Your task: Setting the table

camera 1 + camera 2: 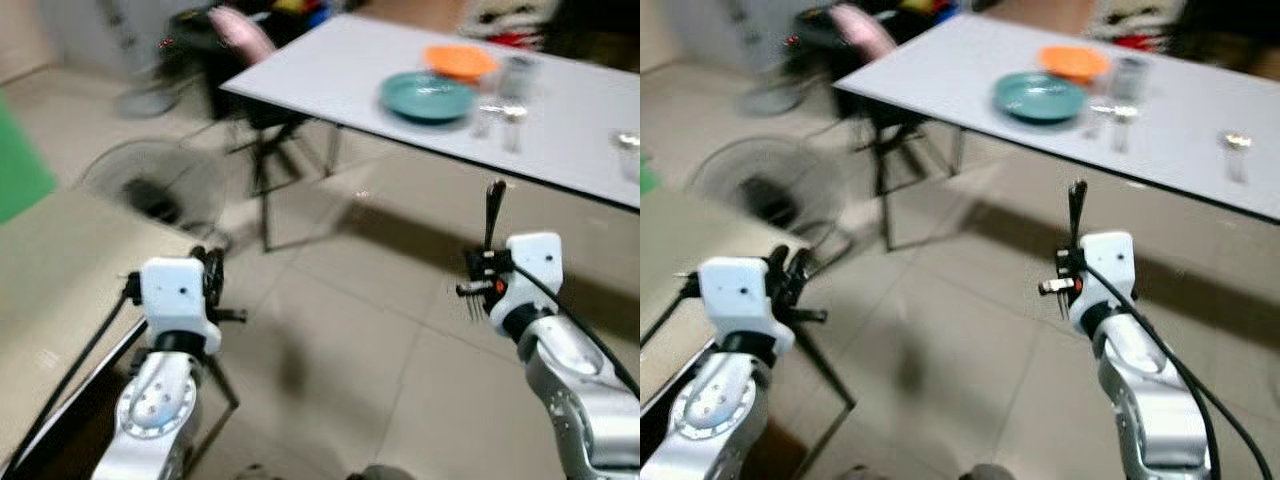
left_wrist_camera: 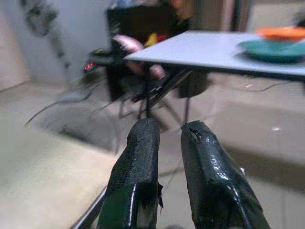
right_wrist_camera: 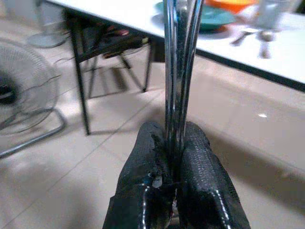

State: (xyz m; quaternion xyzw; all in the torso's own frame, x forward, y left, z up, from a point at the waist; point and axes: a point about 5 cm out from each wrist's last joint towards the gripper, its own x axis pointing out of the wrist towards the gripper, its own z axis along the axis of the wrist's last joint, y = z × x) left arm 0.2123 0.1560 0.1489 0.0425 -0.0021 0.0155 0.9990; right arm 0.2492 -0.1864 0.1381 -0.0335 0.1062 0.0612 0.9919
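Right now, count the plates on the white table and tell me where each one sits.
2. A teal plate sits near the table's front edge. An orange plate lies just behind it, farther from the robot. The picture is blurred, so other items beside them are hard to identify.

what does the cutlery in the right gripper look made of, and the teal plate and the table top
Cutlery clamped in the right gripper: probably polished steel, slim silvery handles with bright reflections. Teal plate: glazed ceramic or plastic, smooth with a soft sheen; blur leaves it open. Table top: looks like matte white laminate or plastic, flat and even with a thin dark edge.
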